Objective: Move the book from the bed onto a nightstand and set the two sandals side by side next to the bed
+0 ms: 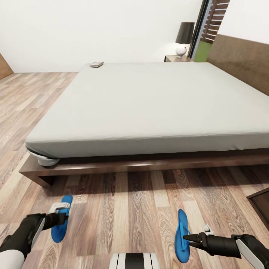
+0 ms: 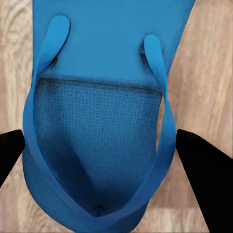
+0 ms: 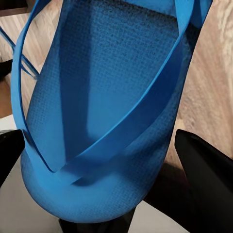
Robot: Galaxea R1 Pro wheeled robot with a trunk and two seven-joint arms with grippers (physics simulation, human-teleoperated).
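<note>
My left tool (image 1: 61, 213) is down over the left sandal (image 1: 59, 223), which lies flat on the plank floor (image 1: 127, 213) in front of the bed (image 1: 149, 108). Through the left wrist camera the left sandal (image 2: 102, 121) sits between my two dark fingers (image 2: 206, 179), which stand apart on either side of it with floor visible around the sole; I cannot tell whether they touch it.

My right tool (image 1: 185, 237) is at the right sandal (image 1: 182, 236), which stands on its edge, tilted rather than flat. In the right wrist view the right sandal (image 3: 107, 126) sits close up between my fingers (image 3: 208, 170), straps toward the camera; the fingers look spread, and I cannot tell if they pinch it.

The two sandals are well apart from each other, both a little way out from the bed's wooden frame.

The book (image 1: 96, 64) lies on the mattress at the far left corner. A nightstand (image 1: 175, 58) stands beyond the bed near the headboard, with a lamp (image 1: 184, 39) on top.
</note>
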